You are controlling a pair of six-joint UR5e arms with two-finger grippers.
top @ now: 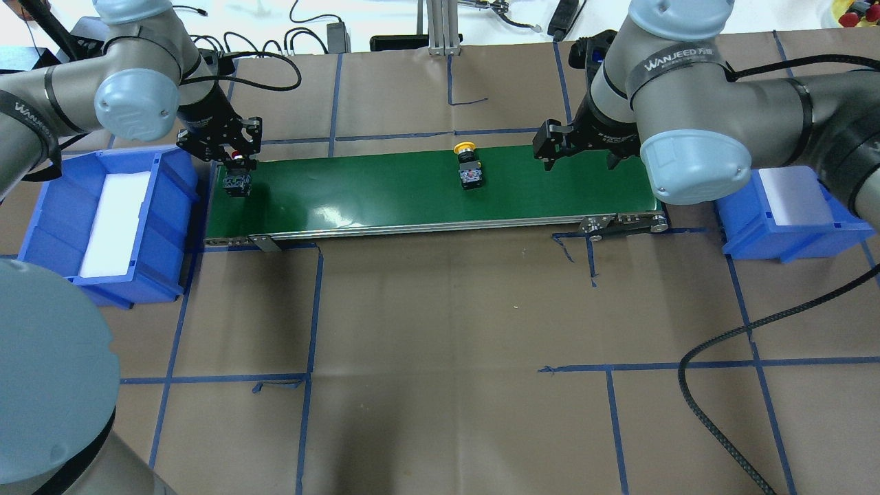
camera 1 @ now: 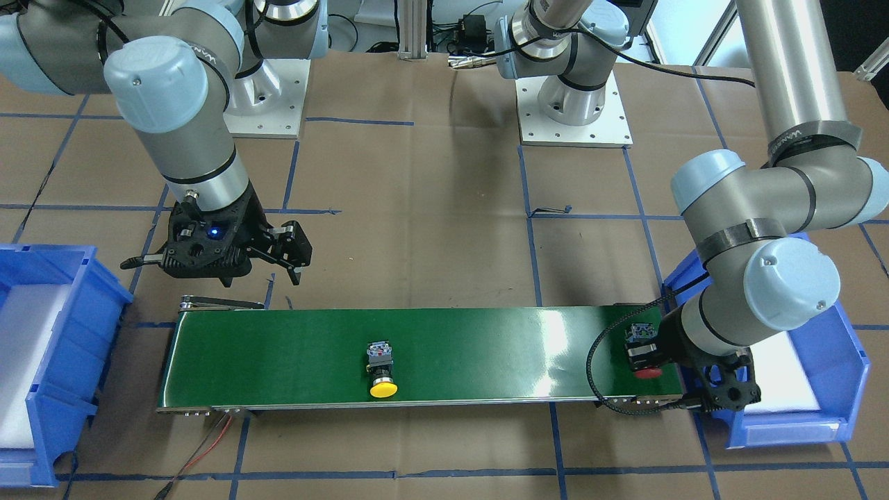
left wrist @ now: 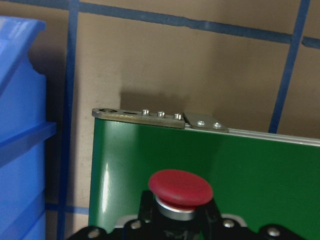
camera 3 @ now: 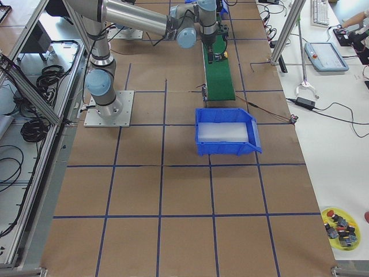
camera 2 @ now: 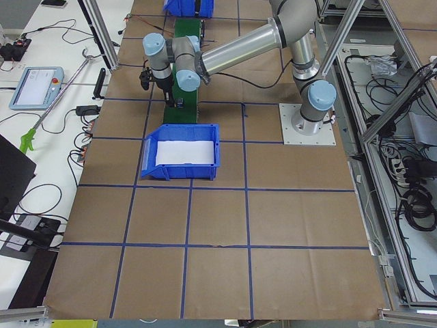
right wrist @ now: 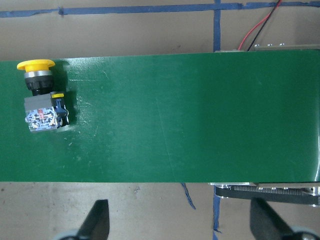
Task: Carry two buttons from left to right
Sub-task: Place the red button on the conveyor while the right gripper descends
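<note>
Brown paper marked into squares by blue tape covers the table (top: 447,330). Two grey jointed arms with pale blue caps reach over it, the left arm (top: 41,103) to one end of the work area and the right arm (top: 756,96) to the other.

Between them lies a long, flat, glossy green conveyor belt (top: 385,199) in a thin metal frame. A blue plastic bin stands just off each end, each with a white pad on its floor: the left bin (top: 168,234) beside the belt's left end, the right bin (top: 784,240) beside its right end.

The black two-finger left gripper (top: 236,163) is down at the left end of the belt. Its fingers are closed in against the neck of the red-capped push-button with the black-grey body (left wrist: 180,186). In the left wrist view the red cap sits between the two fingers with the green belt behind it. I cannot tell whether the body touches the belt or hangs just above it.

The black right gripper (top: 579,152) hovers over the belt's right end. Its fingers are spread wide and nothing is between them.

The yellow mushroom-capped push-button (top: 469,168) lies on its side near the middle of the belt. It is well apart from both grippers, its cap points to the edge away from the robot, and its grey contact block faces the robot.
</note>
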